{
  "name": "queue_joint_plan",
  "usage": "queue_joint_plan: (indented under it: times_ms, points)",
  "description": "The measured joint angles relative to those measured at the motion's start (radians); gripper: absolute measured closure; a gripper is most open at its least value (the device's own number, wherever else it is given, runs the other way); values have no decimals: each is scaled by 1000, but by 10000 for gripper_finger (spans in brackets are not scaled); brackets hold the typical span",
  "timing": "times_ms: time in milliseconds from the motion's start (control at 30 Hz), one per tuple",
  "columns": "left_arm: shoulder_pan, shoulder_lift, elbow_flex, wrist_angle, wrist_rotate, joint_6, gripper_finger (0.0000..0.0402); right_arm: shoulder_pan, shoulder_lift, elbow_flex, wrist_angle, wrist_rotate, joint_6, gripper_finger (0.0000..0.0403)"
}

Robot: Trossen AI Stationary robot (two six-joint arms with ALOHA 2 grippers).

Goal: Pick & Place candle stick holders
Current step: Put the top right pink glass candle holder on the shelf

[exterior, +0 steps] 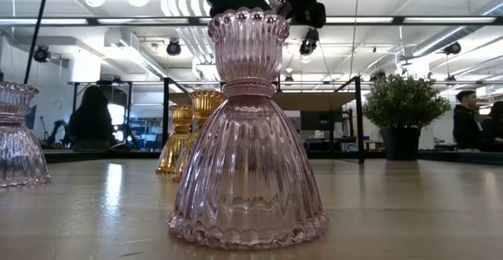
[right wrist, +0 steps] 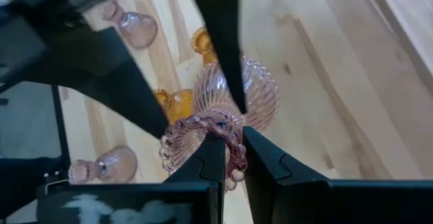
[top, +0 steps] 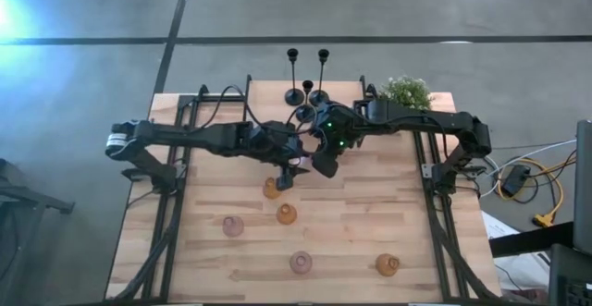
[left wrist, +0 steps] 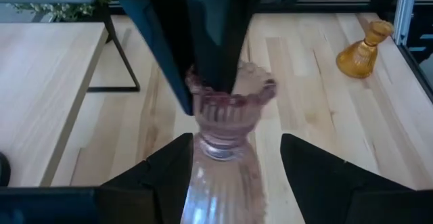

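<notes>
A pink glass candle stick holder (left wrist: 226,126) hangs in the air over the table's middle, between both grippers. My right gripper (right wrist: 233,143) is shut on its top rim. My left gripper (left wrist: 237,141) is open, one finger on either side of the holder's neck and body, and I see no touch. On the table stand two more pink holders (top: 231,225) (top: 301,262) and three amber ones (top: 273,189) (top: 287,214) (top: 387,264), each on its wide base. Three black stemmed holders (top: 306,98) stand at the far edge. My right gripper pinches the scalloped wall of the holder's top cup (right wrist: 226,158) between its two fingers, which come slanting down from above. One finger seems to sit inside the cup and one outside. The holder hangs tilted below the fingers, its wide base (right wrist: 260,95) clear of the table.
A green bushy plant (top: 405,91) stands at the far right corner. Dark frame bars (top: 176,204) run along the table's left and right sides. The near pink holder (exterior: 247,134) fills the low view. Bare wood (top: 361,200) lies right of the middle. People sit in the room behind.
</notes>
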Motion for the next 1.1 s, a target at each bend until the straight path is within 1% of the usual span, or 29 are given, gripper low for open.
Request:
queue_joint_plan:
  times_ms: [333,533,633,767,933,1100]
  points:
    - [3,24,-5,75,3,-27,176,6,-2,0,37,-38,-20,380]
    - [8,24,-5,76,3,-39,180,7,-2,0,37,-43,-23,380]
    - [14,27,-5,77,20,-46,193,6,-2,0,43,-56,-26,380]
    - [20,36,-5,79,52,-58,219,6,-2,0,45,-62,-27,380]
    - [19,36,-4,80,57,-37,257,6,-2,0,43,-69,-26,380]
    - [19,36,-4,79,55,-32,261,6,-2,0,43,-67,-27,380]
